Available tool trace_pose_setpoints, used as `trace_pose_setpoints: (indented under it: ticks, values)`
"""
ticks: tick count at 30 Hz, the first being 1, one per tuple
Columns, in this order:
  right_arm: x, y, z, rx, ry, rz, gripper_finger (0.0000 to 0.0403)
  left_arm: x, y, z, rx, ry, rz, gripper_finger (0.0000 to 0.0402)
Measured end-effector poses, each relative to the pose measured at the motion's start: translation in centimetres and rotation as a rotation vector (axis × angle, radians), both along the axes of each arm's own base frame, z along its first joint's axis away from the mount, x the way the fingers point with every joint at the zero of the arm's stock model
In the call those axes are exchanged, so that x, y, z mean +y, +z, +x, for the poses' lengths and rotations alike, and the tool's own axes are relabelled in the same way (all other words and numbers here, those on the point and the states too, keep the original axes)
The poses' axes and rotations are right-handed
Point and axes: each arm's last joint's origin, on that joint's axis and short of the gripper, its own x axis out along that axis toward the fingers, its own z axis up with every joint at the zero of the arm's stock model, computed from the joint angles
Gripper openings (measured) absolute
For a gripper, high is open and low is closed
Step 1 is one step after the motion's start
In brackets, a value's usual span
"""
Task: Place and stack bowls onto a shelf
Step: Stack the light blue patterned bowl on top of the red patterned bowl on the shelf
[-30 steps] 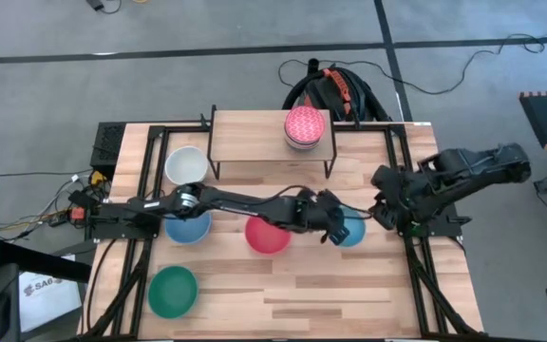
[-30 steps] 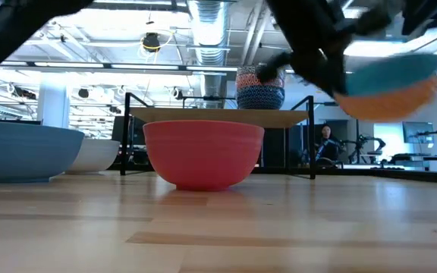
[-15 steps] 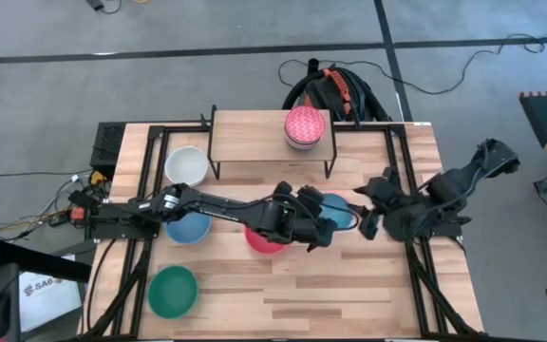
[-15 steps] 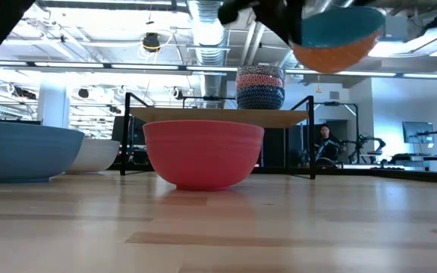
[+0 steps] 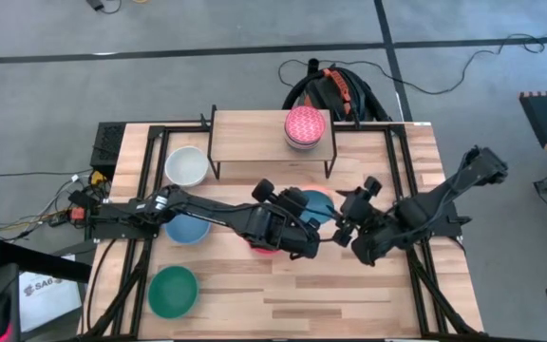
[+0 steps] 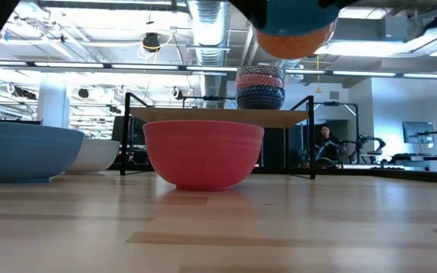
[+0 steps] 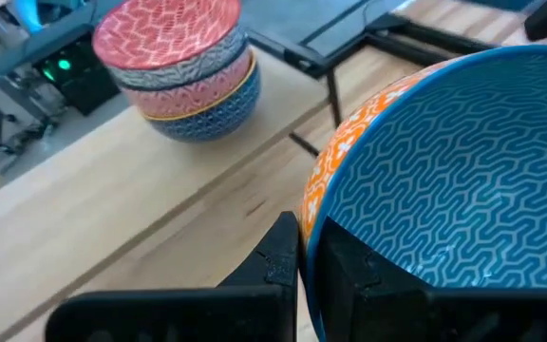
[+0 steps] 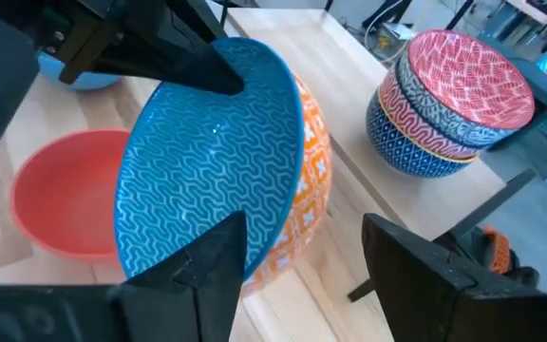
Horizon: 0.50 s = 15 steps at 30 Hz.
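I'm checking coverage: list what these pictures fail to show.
- Red bowl: high view, mostly covered by the left arm.
- Held bowl: low view, top cut off by the edge.
- Stack on shelf: high view shows only its top bowl.
- Light blue bowl: high view, partly under the left arm.

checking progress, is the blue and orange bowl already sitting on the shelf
No, the left gripper holds the blue and orange bowl by its rim in the air, short of the shelf.
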Motion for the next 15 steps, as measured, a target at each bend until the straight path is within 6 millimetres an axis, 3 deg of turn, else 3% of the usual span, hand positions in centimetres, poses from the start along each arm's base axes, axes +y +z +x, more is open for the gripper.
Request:
trace_pose_setpoints:
  ticks: [15]
  values:
    - [-0.8,0.86,0.71,0.104,0.166,-0.014,0.0177,-0.63,1.05,0.24,0.243,-0.217,0.186,0.0]
